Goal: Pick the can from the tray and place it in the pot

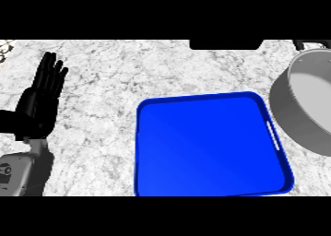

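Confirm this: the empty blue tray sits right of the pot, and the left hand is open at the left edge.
No. The head view shows the tray left of the pot, not right. The rest holds: empty, blue, left hand open at the left edge.

No text, label, brand, number or sign is showing clearly enough to read. The blue tray (209,147), the grey pot (297,115) and the marbled table (127,69) are showing plain surfaces only. The grey left forearm (18,173), by the table's near left corner, is bearing a few small dark marks, too small to read as letters or figures.
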Controlling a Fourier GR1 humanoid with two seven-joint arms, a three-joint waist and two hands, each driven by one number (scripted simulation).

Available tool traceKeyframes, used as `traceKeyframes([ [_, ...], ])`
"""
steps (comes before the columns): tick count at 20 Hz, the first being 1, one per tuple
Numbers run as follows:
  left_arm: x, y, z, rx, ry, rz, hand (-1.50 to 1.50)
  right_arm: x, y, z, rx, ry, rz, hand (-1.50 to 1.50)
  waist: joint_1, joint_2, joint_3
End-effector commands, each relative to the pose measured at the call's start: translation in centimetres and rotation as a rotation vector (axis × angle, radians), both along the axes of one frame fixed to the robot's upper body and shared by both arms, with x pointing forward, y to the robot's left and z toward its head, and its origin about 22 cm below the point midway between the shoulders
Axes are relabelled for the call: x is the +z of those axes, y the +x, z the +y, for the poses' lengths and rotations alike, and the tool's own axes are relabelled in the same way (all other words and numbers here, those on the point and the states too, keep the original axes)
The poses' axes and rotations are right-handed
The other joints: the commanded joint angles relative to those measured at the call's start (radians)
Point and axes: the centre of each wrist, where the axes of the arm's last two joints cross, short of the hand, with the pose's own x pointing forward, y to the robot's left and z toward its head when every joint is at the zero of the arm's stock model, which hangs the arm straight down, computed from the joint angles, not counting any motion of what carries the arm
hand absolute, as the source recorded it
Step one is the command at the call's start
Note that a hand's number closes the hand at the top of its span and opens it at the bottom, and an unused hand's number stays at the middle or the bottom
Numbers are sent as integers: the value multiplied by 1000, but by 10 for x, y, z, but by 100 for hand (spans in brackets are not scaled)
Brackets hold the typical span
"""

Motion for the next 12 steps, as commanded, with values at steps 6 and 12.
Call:
traceKeyframes([
  [6,-2,0,4,2,8,8,0,-30,47,-25,-24,-90,145,150,13,3,0],
  [12,2,11,-15,-5,4,-13,0,-71,53,-28,65,138,376,-150,8,4,1],
])
